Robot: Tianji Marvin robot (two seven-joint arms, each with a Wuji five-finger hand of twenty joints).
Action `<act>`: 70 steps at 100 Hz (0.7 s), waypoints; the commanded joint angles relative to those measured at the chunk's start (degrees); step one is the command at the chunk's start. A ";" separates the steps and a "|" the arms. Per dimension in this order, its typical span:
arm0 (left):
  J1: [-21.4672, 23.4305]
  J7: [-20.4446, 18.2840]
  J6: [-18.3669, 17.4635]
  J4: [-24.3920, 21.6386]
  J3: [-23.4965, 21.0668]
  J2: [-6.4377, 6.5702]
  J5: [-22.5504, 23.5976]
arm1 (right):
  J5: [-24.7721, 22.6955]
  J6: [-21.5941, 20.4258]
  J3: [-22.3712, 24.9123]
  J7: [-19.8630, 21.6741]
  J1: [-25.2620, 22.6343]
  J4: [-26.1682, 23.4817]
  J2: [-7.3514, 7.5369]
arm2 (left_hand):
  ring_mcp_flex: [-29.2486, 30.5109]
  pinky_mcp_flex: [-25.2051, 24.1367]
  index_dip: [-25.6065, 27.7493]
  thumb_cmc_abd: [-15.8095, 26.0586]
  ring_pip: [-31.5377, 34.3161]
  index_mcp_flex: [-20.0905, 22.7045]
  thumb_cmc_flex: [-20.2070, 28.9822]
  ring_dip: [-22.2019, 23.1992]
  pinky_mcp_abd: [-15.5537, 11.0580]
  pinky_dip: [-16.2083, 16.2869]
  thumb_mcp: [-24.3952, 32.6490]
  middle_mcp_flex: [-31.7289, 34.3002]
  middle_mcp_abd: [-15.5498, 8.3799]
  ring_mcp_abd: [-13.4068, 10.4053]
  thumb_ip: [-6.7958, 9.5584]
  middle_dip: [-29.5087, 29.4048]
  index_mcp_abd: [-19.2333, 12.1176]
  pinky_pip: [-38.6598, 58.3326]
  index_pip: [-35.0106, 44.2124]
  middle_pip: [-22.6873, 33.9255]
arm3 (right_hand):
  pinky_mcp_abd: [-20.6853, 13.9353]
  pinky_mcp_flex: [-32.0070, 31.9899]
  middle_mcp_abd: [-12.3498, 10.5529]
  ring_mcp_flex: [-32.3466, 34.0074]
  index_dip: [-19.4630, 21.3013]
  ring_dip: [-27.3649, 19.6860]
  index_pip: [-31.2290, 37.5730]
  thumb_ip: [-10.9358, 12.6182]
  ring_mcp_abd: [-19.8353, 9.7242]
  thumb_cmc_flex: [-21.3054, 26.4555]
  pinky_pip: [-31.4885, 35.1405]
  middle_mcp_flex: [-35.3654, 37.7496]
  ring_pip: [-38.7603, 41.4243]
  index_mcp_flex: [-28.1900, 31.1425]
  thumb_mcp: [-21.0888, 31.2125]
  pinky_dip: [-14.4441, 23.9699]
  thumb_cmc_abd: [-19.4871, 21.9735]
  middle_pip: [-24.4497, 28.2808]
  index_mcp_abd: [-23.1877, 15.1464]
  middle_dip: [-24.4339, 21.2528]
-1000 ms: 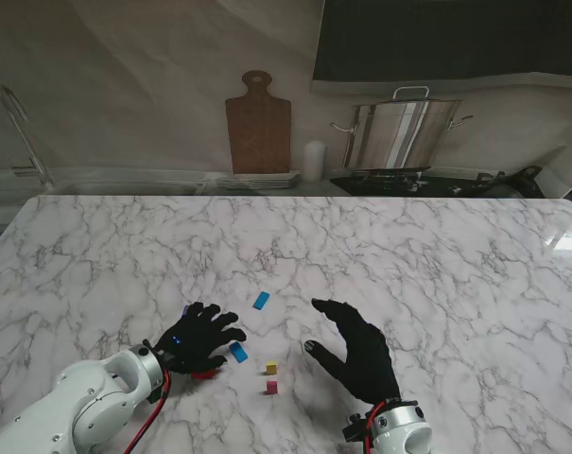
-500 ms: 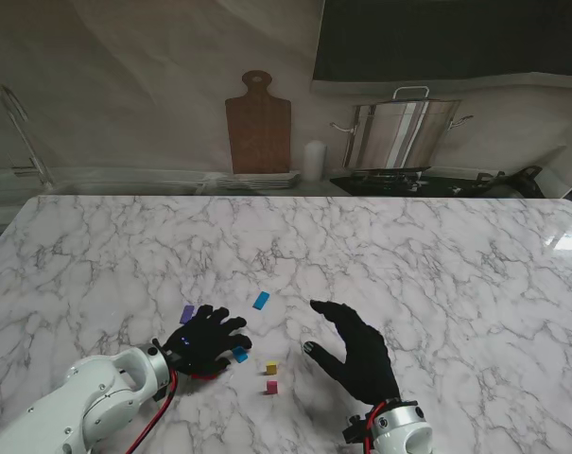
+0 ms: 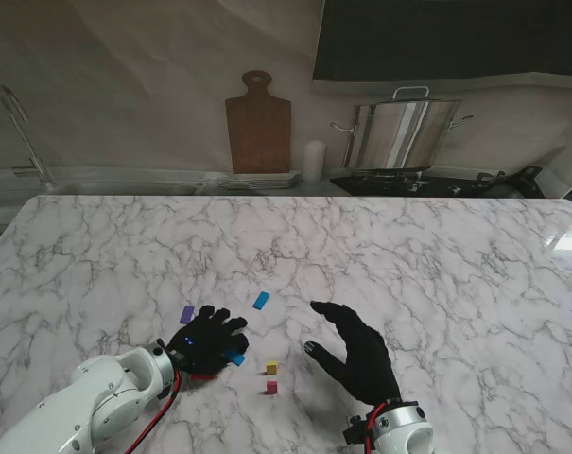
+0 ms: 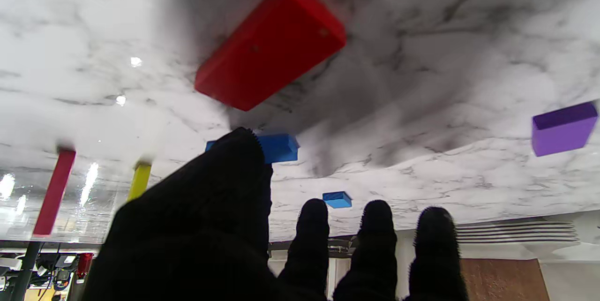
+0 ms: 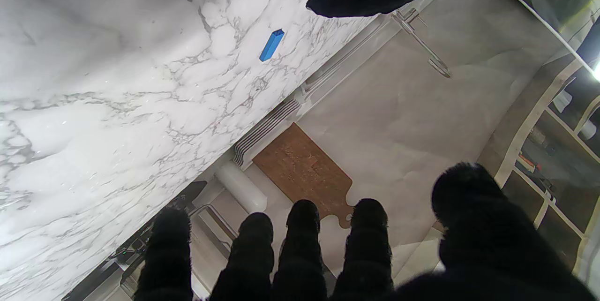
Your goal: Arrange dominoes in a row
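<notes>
My left hand [image 3: 208, 339] hovers low over the marble with fingers spread, holding nothing. A red domino [image 3: 203, 375] lies flat beneath its palm and shows large in the left wrist view as the red domino [image 4: 269, 43]. A blue domino [image 3: 235, 358] lies at the thumb tip [image 4: 234, 165]. A purple domino [image 3: 186, 314] lies just beyond the hand on the left. A second blue domino [image 3: 261, 301] lies farther off. A yellow domino [image 3: 271, 368] and a pink domino [image 3: 271, 387] stand upright between the hands. My right hand [image 3: 356, 352] is open and raised on its edge.
A wooden cutting board [image 3: 258, 123], a white cylinder [image 3: 312, 161] and a steel pot [image 3: 404, 132] stand behind the table's far edge [image 3: 295, 197]. In the right wrist view the far blue domino [image 5: 272, 45] lies alone on the marble.
My left hand has slid slightly nearer to me and to the right, uncovering the purple domino and reaching over the near blue one. The right hand has barely moved.
</notes>
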 commanded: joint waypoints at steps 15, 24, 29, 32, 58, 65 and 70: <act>0.00 -1.41 0.20 0.57 0.53 -0.05 -0.78 | 0.20 0.13 0.07 0.25 -0.36 -0.29 0.04 | 0.28 -1.38 -1.75 -1.20 -0.32 1.28 -0.32 0.94 -0.65 -1.06 0.72 0.92 -0.27 0.54 -0.71 0.38 1.68 1.23 -3.04 0.93 | -1.65 0.14 -0.71 -0.73 1.49 -1.14 0.19 1.35 -1.62 0.89 0.96 -2.12 -1.32 -1.89 -1.33 1.12 1.46 0.12 -1.26 0.45; -0.06 -1.45 0.44 0.64 0.73 -0.07 -0.98 | 0.25 0.13 0.10 0.25 -0.36 -0.31 0.03 | 0.48 -1.42 1.54 -3.39 -0.27 3.05 2.99 1.05 -0.48 -1.09 -1.92 1.59 -0.08 0.65 -2.93 0.63 0.97 1.13 1.02 1.03 | -1.66 0.17 -0.74 -0.73 1.57 -1.11 0.20 1.36 -1.61 0.96 1.03 -2.17 -1.30 -1.95 -1.38 1.26 1.57 0.15 -1.24 0.50; -0.12 -1.32 0.60 0.76 0.92 -0.10 -1.09 | 0.28 0.12 0.10 0.23 -0.35 -0.31 0.02 | 0.55 -1.36 3.86 -4.17 -0.15 2.88 4.36 1.16 -0.49 -1.05 -2.97 1.82 -0.08 0.59 -3.28 0.99 0.86 1.17 4.56 1.37 | -1.66 0.20 -0.67 -0.73 1.63 -1.09 0.23 1.36 -1.51 1.04 1.07 -2.20 -1.29 -1.94 -1.41 1.35 1.59 0.18 -1.19 0.53; -0.15 -1.17 0.70 0.86 1.03 -0.12 -1.20 | 0.30 0.13 0.10 0.22 -0.34 -0.30 0.02 | 0.60 -1.27 5.12 -4.41 -0.05 2.66 5.11 1.24 -0.48 -0.98 -3.71 1.99 -0.03 0.58 -3.31 1.24 0.52 1.25 6.79 1.61 | -1.68 0.18 -0.68 -0.73 1.65 -1.09 0.24 1.36 -1.58 1.05 1.08 -2.22 -1.28 -1.94 -1.43 1.38 1.63 0.19 -1.17 0.54; -0.30 -0.06 1.39 1.42 1.58 -0.29 -1.85 | 0.44 0.12 0.12 0.31 -0.36 -0.31 0.02 | 1.20 -1.02 15.89 -4.71 0.93 -0.44 6.38 1.79 -0.47 -0.75 -4.67 3.49 -0.34 0.47 -2.99 3.93 0.03 1.92 19.48 4.59 | -1.64 0.33 -0.65 -0.52 1.82 -0.97 0.28 1.40 -1.49 1.29 1.30 -2.19 -1.14 -1.97 -1.59 1.76 1.75 0.33 -1.21 0.65; -0.29 -0.14 1.36 1.41 1.54 -0.31 -2.05 | 0.52 0.13 0.12 0.38 -0.36 -0.32 0.02 | 1.73 -0.82 17.89 -4.70 1.15 -0.51 6.15 1.87 -0.39 -0.75 -4.29 4.73 -0.66 0.40 -3.02 4.53 -0.14 2.08 20.82 5.36 | -1.61 0.32 -0.62 -0.50 1.87 -0.93 0.29 1.43 -1.44 1.40 1.36 -2.20 -1.12 -1.94 -1.64 1.88 1.78 0.36 -1.22 0.67; -0.31 -0.20 1.28 1.44 1.53 -0.33 -2.24 | 0.53 0.12 0.11 0.41 -0.37 -0.33 0.03 | 2.73 -0.50 19.02 -4.73 1.46 -0.35 6.10 1.96 -0.27 -0.72 -4.05 6.65 -0.96 0.31 -3.05 4.93 -0.80 2.27 21.58 6.10 | -1.65 0.38 -0.56 -0.42 1.89 -0.91 0.29 1.44 -1.49 1.45 1.40 -2.20 -1.08 -1.95 -1.66 1.95 1.84 0.38 -1.27 0.69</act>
